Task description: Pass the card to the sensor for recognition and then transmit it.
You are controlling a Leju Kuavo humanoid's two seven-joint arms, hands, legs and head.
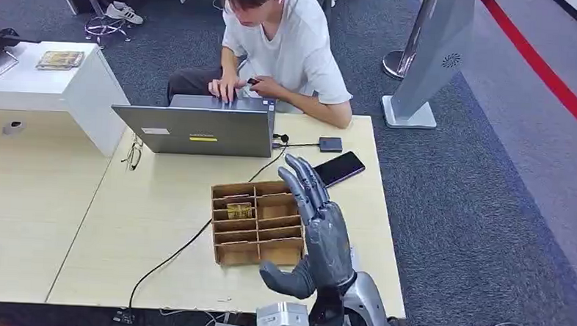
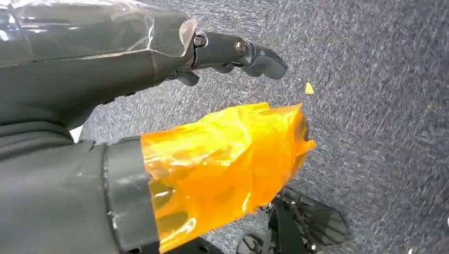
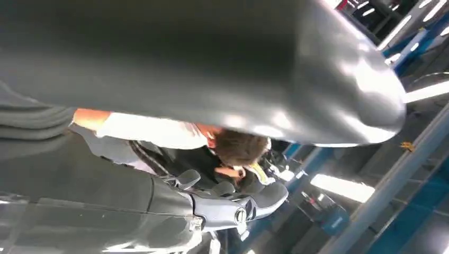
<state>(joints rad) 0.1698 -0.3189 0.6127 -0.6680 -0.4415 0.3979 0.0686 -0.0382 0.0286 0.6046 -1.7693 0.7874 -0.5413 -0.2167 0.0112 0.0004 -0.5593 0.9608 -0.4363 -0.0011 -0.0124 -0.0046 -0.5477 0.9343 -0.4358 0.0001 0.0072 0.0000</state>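
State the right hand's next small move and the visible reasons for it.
Probably lower the right hand toward the card in the cardboard organizer: the hand is raised, fingers apart, holding nothing, and the card lies in a left compartment.

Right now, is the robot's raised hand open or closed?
Open. The right hand is raised above the cardboard box with its fingers stretched out straight, holding nothing.
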